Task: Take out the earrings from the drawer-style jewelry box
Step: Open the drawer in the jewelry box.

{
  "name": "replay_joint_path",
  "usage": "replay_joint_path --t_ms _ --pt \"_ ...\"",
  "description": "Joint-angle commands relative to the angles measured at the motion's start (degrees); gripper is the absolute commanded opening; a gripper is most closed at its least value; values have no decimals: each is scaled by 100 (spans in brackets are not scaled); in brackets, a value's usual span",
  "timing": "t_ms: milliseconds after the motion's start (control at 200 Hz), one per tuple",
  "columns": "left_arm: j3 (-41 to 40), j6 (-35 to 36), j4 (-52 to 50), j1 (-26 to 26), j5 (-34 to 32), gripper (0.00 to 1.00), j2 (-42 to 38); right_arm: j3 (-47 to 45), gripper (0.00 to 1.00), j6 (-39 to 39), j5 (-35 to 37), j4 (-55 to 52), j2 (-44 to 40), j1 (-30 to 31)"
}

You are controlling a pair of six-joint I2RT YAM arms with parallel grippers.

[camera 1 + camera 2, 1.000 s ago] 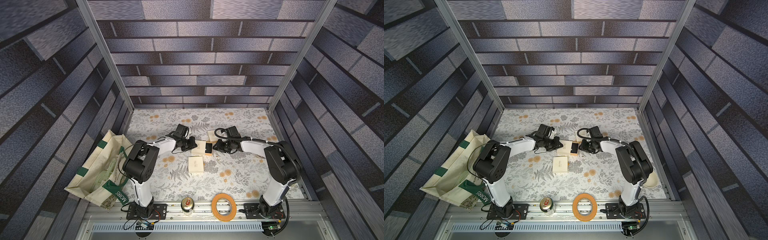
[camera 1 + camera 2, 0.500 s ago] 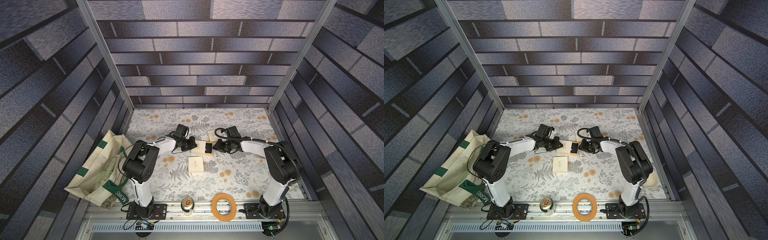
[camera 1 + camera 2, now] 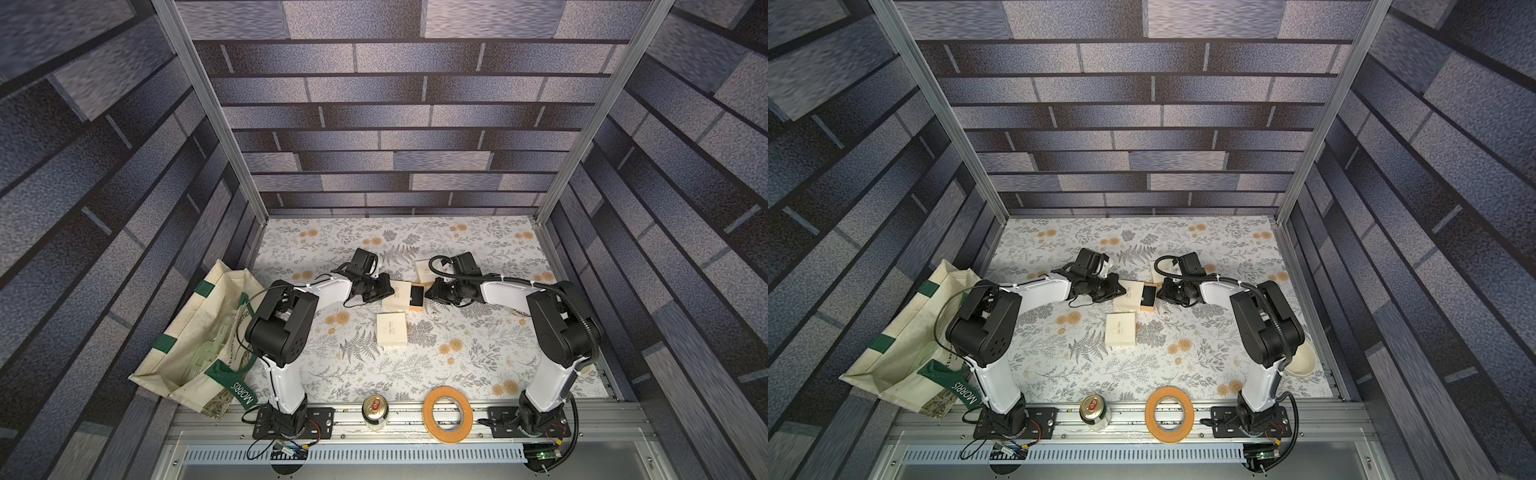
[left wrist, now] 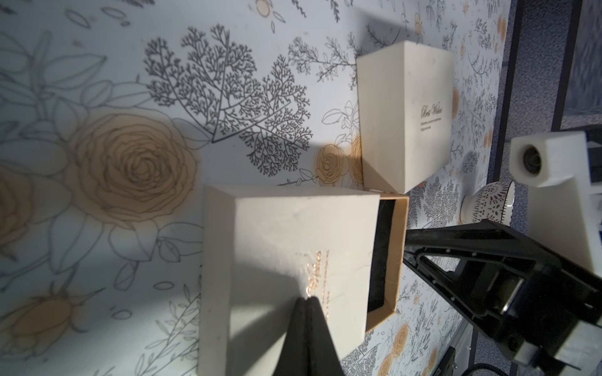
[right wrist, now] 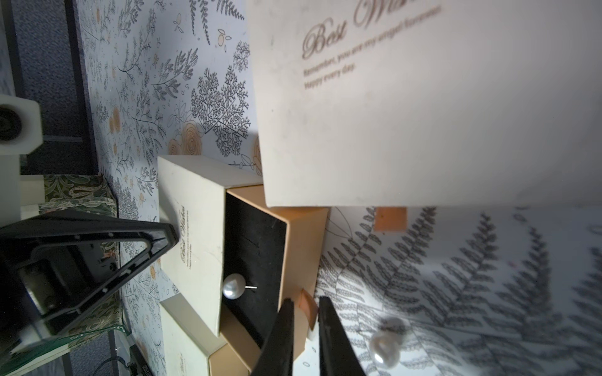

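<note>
Stretches left arm (image 3: pixel 328 291) and right arm (image 3: pixel 498 291) inward from their bases, elbows bent high, forearms low and nearly level, wrists facing each other. Shows left hand (image 4: pixel 309 302) with fingers pressed flat together, tips forward. Shows right hand (image 5: pixel 306 306) with fingers a narrow gap apart, near the left hand.

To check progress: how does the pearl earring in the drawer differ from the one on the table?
The earring in the drawer lies on black lining; the earring on the table lies on the floral cloth. The drawer one shows its thin post; the table one is blurred, no post visible. Both are round white pearls.
</note>
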Motion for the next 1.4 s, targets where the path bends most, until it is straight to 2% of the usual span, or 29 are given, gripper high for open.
replay_joint_path --t_ms 0,1397 --pt "-109 -20 -86 -21 -91 0 -39 -71 17 57 -102 86 126 -47" --pt "-158 -30 -58 19 -87 0 -42 -103 15 114 -147 227 131 -82"
